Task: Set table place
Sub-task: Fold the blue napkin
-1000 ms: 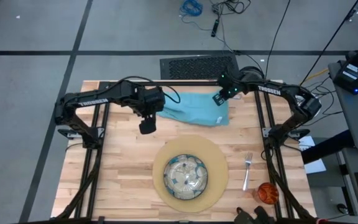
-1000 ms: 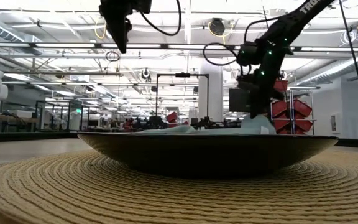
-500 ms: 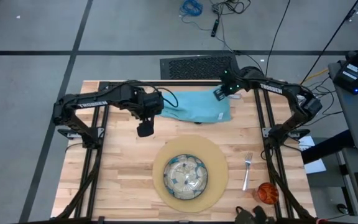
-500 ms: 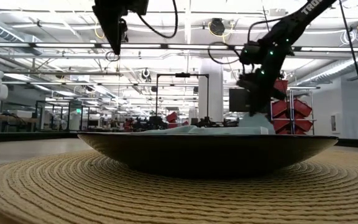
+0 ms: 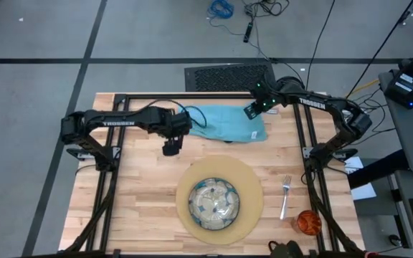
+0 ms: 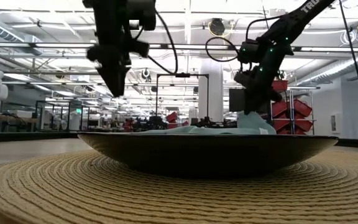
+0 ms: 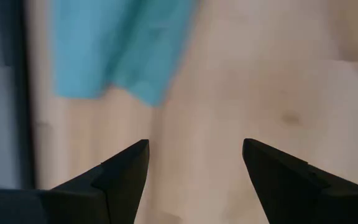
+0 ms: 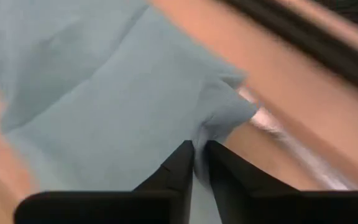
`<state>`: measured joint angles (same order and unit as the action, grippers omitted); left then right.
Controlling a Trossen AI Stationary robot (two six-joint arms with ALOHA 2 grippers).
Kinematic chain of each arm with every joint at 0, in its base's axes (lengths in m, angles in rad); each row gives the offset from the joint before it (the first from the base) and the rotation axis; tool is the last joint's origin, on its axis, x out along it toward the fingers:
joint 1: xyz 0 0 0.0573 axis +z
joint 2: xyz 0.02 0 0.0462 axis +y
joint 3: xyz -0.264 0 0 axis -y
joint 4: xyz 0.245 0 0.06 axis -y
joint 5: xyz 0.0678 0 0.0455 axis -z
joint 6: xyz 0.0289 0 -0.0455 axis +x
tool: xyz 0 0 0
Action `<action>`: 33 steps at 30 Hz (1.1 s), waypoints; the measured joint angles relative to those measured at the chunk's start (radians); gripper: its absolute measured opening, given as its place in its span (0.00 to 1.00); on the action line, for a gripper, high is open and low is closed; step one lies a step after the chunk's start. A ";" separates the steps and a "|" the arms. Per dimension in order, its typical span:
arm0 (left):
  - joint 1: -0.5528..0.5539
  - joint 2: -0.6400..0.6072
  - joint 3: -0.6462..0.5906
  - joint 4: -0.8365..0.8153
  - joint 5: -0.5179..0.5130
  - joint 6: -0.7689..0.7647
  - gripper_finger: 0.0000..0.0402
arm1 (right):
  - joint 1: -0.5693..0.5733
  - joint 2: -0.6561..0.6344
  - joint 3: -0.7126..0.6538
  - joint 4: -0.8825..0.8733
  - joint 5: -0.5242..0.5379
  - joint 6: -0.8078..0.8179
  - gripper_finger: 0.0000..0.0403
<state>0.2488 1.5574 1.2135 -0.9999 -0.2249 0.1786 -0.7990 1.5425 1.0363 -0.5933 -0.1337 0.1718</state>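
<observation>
The teal napkin point(image 5: 229, 123) lies on the table point(image 5: 135, 208) beyond the plate point(image 5: 215, 201) (which sits on the round placemat point(image 5: 253, 193)). The right gripper point(image 8: 196, 163) pinches the napkin's far right corner between nearly closed jaws. The left gripper point(image 7: 194, 162) hovers just off the napkin's left edge, jaws spread wide and empty.

Grey floor point(image 5: 41, 43) with cables point(image 5: 221, 8) surrounds the bench; beyond, a bright hall with red bins point(image 6: 291, 102).
</observation>
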 joint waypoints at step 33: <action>0.031 0.374 -0.044 0.341 -0.330 0.202 0.62 | 0.088 -0.140 0.000 0.126 -0.549 -0.006 0.65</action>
<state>0.2799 1.9317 1.1690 -0.6590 -0.5550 0.3809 -0.7107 1.4021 1.0363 -0.4669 -0.6823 0.1660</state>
